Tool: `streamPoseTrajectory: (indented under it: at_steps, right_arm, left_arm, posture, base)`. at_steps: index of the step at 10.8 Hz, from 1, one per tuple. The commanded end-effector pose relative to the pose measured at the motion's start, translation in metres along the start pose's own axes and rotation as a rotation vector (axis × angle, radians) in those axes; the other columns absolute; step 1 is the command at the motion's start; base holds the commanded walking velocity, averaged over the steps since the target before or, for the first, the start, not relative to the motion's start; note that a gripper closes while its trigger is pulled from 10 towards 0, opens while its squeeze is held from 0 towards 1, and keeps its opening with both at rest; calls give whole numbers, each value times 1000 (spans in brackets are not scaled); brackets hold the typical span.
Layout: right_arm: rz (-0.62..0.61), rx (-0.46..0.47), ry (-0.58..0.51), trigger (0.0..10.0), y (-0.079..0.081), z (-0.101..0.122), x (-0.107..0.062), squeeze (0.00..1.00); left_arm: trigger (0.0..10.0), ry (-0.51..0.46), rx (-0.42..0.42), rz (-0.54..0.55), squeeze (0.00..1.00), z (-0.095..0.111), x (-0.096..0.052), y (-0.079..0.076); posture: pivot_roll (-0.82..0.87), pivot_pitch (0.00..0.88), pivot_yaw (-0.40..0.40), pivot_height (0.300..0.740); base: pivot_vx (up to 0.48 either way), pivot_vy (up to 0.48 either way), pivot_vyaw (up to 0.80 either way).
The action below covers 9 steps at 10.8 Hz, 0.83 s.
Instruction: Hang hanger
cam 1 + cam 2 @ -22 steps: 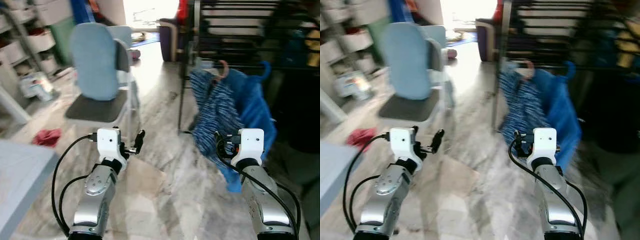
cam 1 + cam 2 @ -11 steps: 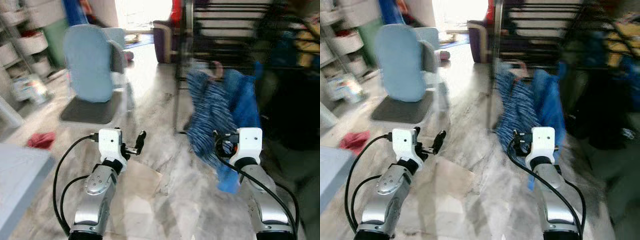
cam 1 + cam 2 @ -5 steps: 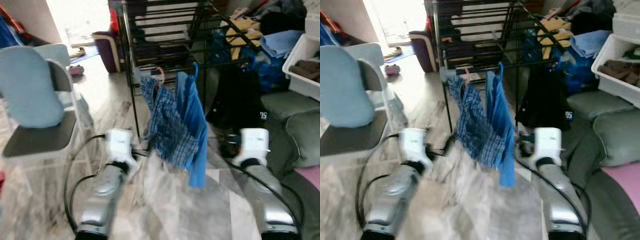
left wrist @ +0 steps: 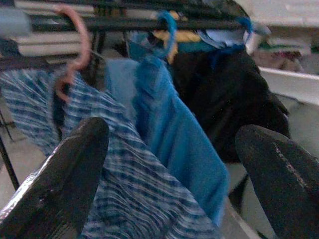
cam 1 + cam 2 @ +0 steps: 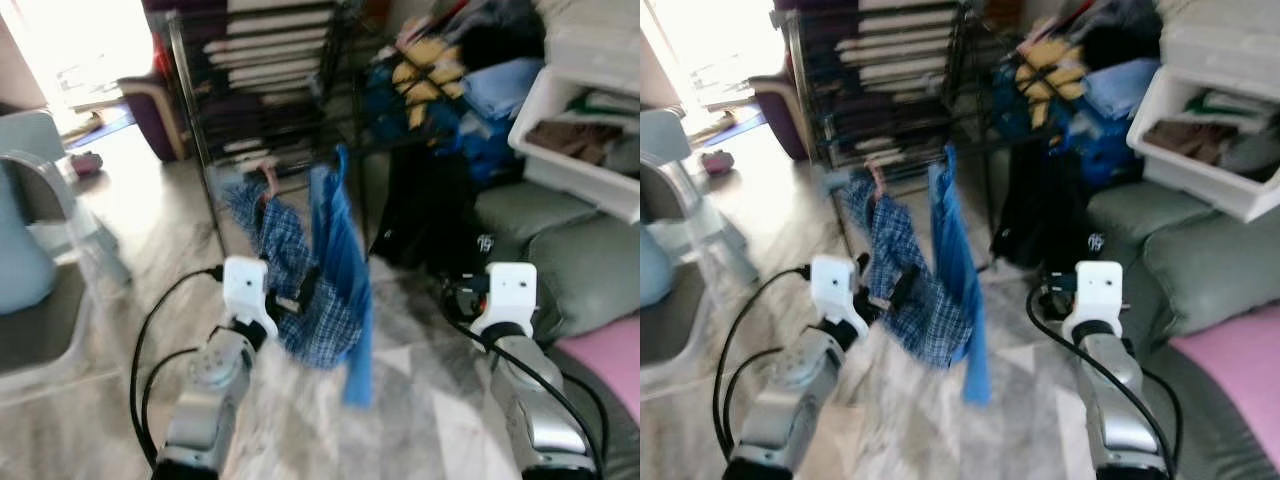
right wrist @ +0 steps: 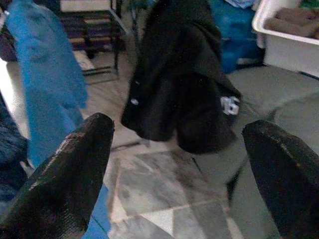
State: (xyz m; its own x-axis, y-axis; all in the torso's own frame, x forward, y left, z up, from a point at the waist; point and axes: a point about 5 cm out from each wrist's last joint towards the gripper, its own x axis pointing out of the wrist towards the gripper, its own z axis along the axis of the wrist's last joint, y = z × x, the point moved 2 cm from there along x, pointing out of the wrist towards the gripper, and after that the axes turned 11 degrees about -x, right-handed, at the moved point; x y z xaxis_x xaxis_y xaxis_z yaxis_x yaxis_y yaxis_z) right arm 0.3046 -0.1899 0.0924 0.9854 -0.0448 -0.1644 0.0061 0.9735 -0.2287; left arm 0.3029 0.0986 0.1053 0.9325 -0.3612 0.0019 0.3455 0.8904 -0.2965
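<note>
Fingers (image 4: 70, 179) spread, empty; drying rack (image 5: 260, 70) nearer than before.

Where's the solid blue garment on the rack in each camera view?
Left eye: blue garment hangs mid-frame, right of the plaid shirt.
Right eye: mid-frame.
Left wrist: centre.
Right wrist: along one edge.
Shared landmark: black garment beside it.

camera turned right, drying rack (image 5: 262, 92) nearer
</note>
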Motion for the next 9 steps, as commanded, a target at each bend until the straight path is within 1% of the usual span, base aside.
streamPoseTrajectory:
  at_steps: [1,3,6,7,9]
  right_arm:
    - [44,5,-19,10000,11,6,0,0]
    - [50,-20,-19,10000,11,7,1,0]
    - [52,-28,-9,10000,12,5,1,0]
    - [43,-36,-9,10000,11,5,0,0]
    - [40,-36,-3,10000,12,4,0,0]
  left_arm:
    - [10000,20,-2,42,0,-3,-6,11]
    - [10000,18,-2,39,0,-3,-5,10]
    - [10000,31,17,27,0,-5,-4,8]
    - [10000,37,33,18,0,-6,-4,6]
    - [10000,44,49,25,0,-6,-4,6]
  posture:
    - [-114,0,45,740]
    - [-113,0,45,740]
    - [-113,0,45,740]
    - [-114,0,47,740]
    - [-114,0,51,740]
  base:
    - [0,461,0]
    - [0,459,0]
    - [303,368,0]
    - [401,262,0]
    - [412,0,0]
